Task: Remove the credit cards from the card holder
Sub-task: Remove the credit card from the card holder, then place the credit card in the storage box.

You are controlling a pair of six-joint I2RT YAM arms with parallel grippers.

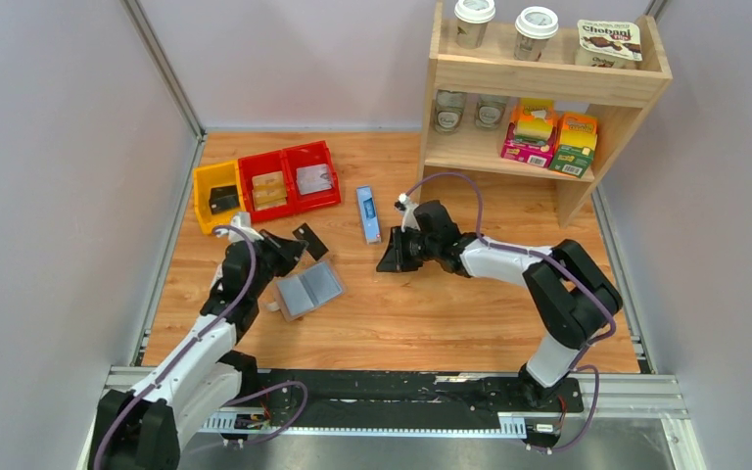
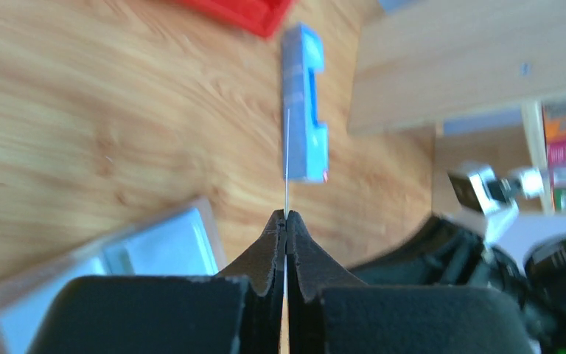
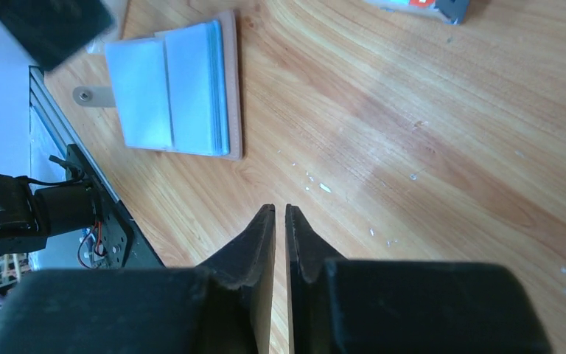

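Observation:
The card holder lies open on the table, pale blue lining up, its snap tab at the left. It also shows in the right wrist view and blurred in the left wrist view. My left gripper is shut on a dark credit card, held just above and behind the holder. In the left wrist view the card shows edge-on as a thin line rising from the shut left gripper. My right gripper hovers to the right of the holder; its jaws are all but closed, with nothing between them.
A long narrow blue box lies behind the right gripper. A yellow bin and two red bins stand at the back left with items inside. A wooden shelf with cups and boxes stands at the back right.

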